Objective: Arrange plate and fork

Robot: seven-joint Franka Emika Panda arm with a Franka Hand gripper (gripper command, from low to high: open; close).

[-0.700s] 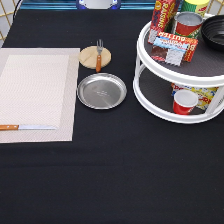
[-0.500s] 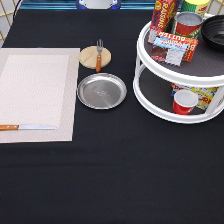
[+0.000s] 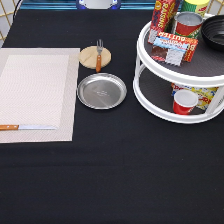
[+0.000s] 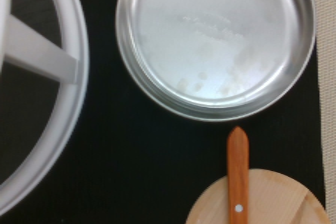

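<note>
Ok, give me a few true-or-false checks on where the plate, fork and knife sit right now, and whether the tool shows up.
1. The round shiny silver metal plate lies on the pale woven placemat. False: it rests on the black tablecloth beside the mat, at the mat's right edge in the exterior view.
2. The small fork with the orange-brown wooden handle lies across the round pale wooden disc. True.
3. The wooden-handled knife with the long flat blade lies on the placemat, near its bottom edge in the exterior view. True.
4. The tool is clamped on the fork. False: the exterior view shows no tool at all.
5. The red cup stands on the white two-tier turntable's top shelf. False: it is on the lower shelf.
</note>
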